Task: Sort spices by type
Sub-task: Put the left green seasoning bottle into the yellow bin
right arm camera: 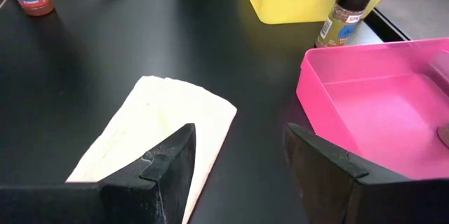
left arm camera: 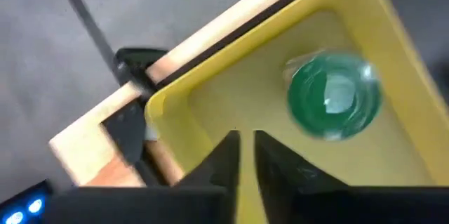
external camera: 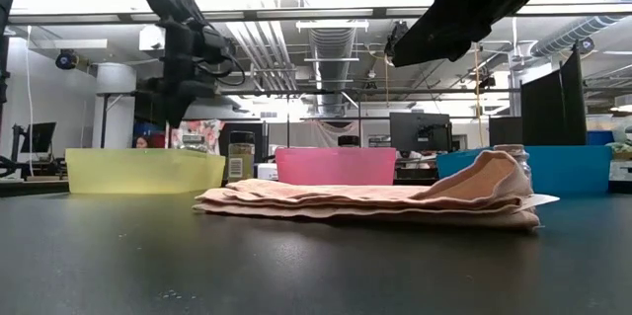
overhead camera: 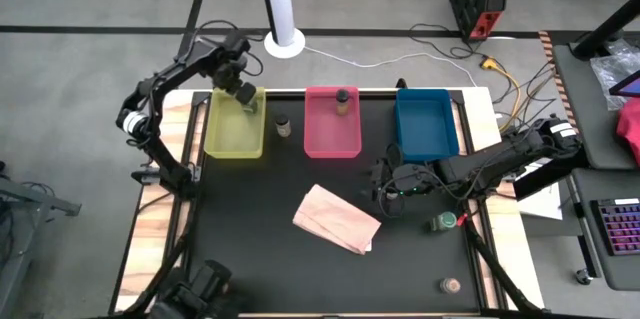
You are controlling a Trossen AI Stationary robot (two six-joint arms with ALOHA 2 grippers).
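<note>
Standing green-capped round jar [left arm camera: 334,96] in smooth rectangular yellow tray [left arm camera: 210,87].

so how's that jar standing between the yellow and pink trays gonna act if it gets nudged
The jar stands upright, tall and narrow, so a push near its dark cap would probably tip it. Being round, it would likely roll on the smooth black table once down. The right gripper is open; a low, centred grasp seems safer.

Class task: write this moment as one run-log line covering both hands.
left hand: shut, over yellow plastic tray, green-capped jar inside | right hand: open, above folded pinkish cloth
</note>
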